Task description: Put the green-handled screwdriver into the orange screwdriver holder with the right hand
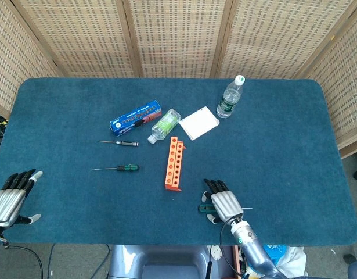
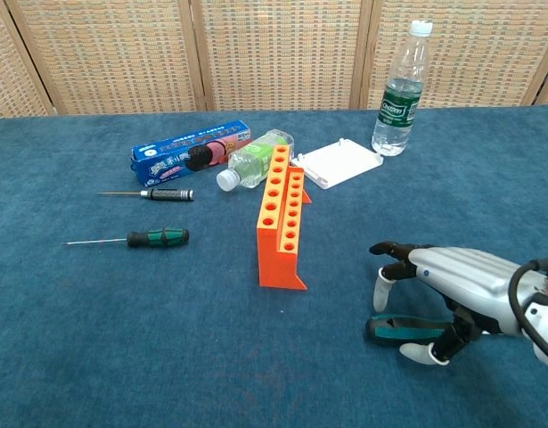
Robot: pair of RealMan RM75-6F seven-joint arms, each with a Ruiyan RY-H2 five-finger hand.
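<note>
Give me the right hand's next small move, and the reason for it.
Probably close the fingers around the green-handled screwdriver: the right hand arches over it as it lies flat on the table, unlifted, with the orange holder standing nearby.

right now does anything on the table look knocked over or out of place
One small green-labelled bottle lies on its side beside the blue box, while the taller water bottle stands upright. Nothing looks spilled or damaged.
</note>
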